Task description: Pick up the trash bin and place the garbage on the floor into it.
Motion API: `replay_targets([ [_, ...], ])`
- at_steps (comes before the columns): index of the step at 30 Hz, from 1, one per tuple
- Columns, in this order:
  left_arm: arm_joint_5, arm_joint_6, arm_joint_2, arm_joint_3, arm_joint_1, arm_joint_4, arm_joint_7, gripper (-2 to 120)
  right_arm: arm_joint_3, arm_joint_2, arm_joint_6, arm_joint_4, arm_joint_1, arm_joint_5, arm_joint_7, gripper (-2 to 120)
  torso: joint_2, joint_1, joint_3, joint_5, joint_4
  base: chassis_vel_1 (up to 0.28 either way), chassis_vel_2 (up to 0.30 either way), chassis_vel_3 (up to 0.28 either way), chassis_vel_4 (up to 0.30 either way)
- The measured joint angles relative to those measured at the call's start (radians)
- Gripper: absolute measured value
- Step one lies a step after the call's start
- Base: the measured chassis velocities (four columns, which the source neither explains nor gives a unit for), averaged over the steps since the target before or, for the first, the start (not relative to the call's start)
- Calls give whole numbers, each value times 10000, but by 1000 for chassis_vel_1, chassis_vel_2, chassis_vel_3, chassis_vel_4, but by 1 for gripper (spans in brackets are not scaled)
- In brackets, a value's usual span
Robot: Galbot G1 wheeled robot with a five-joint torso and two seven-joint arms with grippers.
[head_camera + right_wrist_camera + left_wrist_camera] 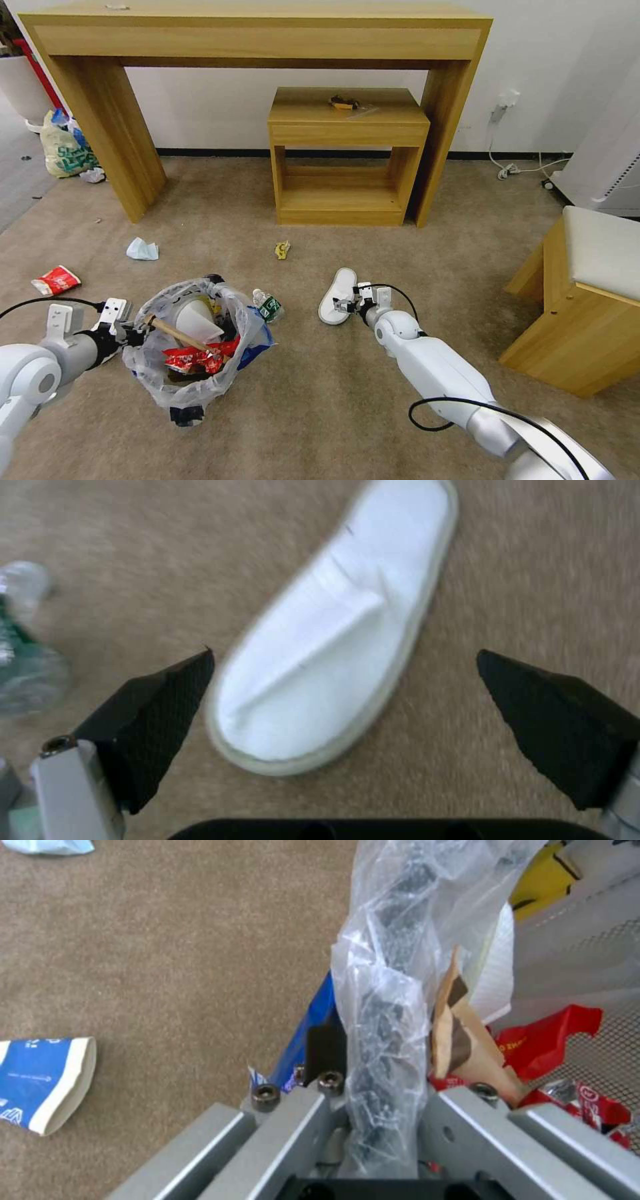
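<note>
Silver-armed, the left end effector (131,331) is pressed together on the rim of the small round grey trash bin lined with a clear crinkly plastic bag (200,347), which hangs from it above the beige carpet floor (333,400). Its wrist view adds what the head view cannot: the pads pinch the bunched bag (387,1040), with brown cardboard (460,1035) and a red wrapper (547,1040) just inside. Ahead of the right end effector (348,305) lies a white slipper (337,295); that wrist view shows black fingers (160,715) spread wide, the slipper (327,650) between them, untouched. A clear green-labelled bottle (268,306) lies between bin and slipper.
</note>
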Motion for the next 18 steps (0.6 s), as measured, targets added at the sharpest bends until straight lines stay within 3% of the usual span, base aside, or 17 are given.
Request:
replay_targets([
  [6, 39, 0, 11, 95, -55, 43, 56, 0, -147, 423, 334, -1404, 524, 142, -327, 100, 0, -1, 0, -1, -3, 0, 0, 0, 0],
  [18, 109, 0, -43, 94, -38, 36, 187, 0, -429, 991, 778, -2470, 1145, 202, -871, 100, 0, 0, 0, -1, 0, 0, 0, 0, 0],
])
